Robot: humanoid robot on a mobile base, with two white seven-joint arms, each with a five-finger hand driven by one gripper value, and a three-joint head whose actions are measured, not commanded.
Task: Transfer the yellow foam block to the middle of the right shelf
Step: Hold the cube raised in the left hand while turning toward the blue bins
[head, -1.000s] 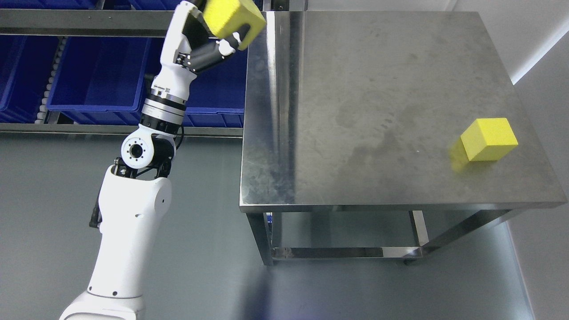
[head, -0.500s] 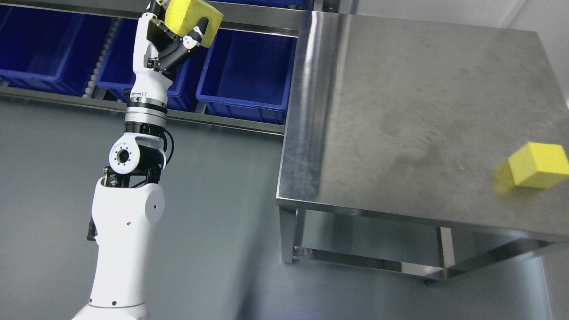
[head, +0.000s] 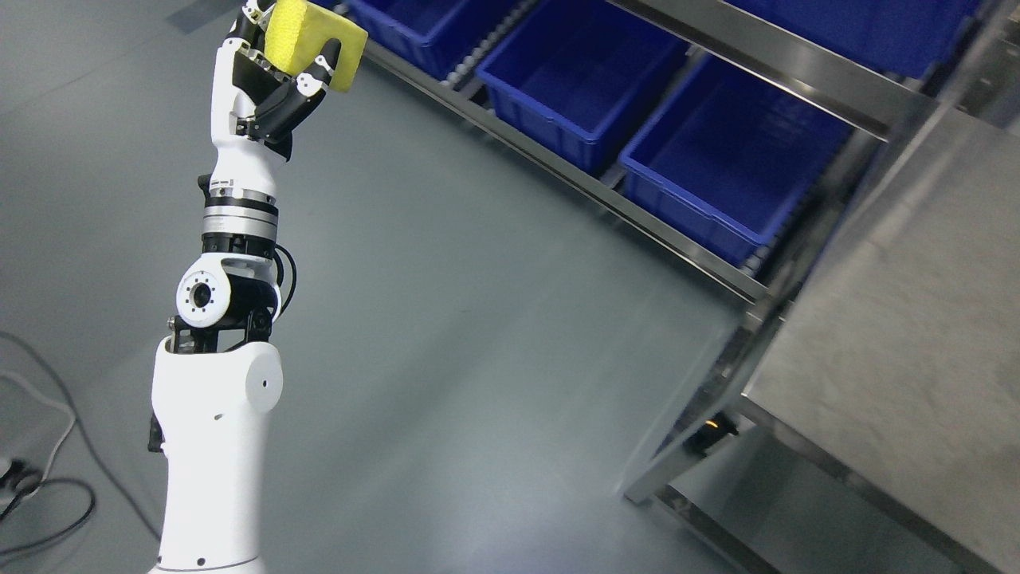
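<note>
My left hand [head: 279,76] is raised at the upper left of the head view, its arm coming up from the bottom left. Its fingers are curled around a yellow foam block [head: 312,40], held in the air above the grey floor. The block is tilted and its top is cut off by the picture's upper edge. A steel shelf rack [head: 765,60] with blue bins runs diagonally across the upper right. My right arm is not in view.
Blue bins [head: 574,72] sit in a row on the rack's lower level. A steel table [head: 916,335] stands at the right edge. Grey floor [head: 446,319] fills the middle. Black cables [head: 48,478] lie on the floor at the lower left.
The whole view has swung to the left, so the camera moved; the table slid to the right edge and the second yellow block left the picture. My left hand still holds its block.
</note>
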